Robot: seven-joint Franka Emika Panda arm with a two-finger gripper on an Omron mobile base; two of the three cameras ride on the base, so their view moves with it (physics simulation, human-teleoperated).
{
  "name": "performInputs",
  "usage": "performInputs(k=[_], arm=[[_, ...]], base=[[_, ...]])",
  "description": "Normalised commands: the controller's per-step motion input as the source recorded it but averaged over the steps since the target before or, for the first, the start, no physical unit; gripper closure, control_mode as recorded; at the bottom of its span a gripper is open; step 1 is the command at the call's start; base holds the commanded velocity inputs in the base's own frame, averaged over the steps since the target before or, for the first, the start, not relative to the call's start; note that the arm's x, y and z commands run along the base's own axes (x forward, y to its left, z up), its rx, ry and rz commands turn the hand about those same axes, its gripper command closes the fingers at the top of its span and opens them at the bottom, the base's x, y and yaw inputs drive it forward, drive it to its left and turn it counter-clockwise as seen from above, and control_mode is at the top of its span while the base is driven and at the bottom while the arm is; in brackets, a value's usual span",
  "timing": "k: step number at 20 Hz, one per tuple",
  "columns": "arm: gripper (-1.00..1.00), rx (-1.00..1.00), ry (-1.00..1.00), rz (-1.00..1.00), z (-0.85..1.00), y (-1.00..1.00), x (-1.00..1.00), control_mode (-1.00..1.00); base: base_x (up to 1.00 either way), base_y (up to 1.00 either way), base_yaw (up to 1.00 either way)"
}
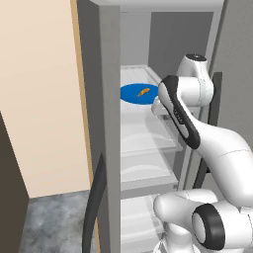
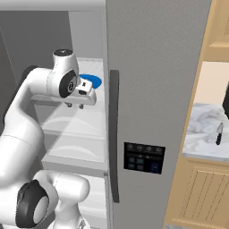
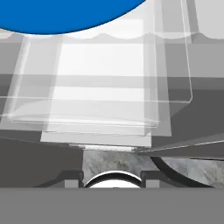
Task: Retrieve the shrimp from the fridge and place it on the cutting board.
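Left base view: the shrimp [image 1: 143, 92] lies on a blue plate [image 1: 132, 95] on a fridge [image 1: 106, 123] shelf, my arm near it. Right base view: my fingers [image 2: 75, 106] hang just before the plate; I cannot tell their spread. Hand view: the plate's edge above clear shelves [image 3: 105, 96].

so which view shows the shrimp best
The left base view: the shrimp lies in plain sight on the blue plate on a fridge shelf. In the right base view the hand covers most of the plate; the hand view catches the plate's rim.
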Motion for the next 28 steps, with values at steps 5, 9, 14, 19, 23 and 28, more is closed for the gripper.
performInputs(k=[5, 9, 14, 19, 23, 28], arm=[[-1.00, 0.00, 0.00, 0.00, 0.00, 0.35, -0.03, -1.00], [-1.00, 0.00, -0.02, 0.00, 0.00, 0.33, 0.00, -1.00], [-1.00, 0.00, -0.16, -0.03, 0.21, 0.04, 0.00, -1.00], [-1.00, 0.00, -0.26, -0.08, 0.46, 0.00, 0.00, -1.00], [-1.00, 0.00, -0.28, -0.14, 0.54, 0.00, 0.00, -1.00], [-1.00, 0.00, -0.19, -0.16, 0.54, 0.06, 0.00, -1.00]], base=[[0.00, 0.00, 0.00], [0.00, 0.00, 0.00], [0.00, 0.00, 0.00], [0.00, 0.00, 0.00], [0.00, 0.00, 0.00], [0.00, 0.00, 0.00]])
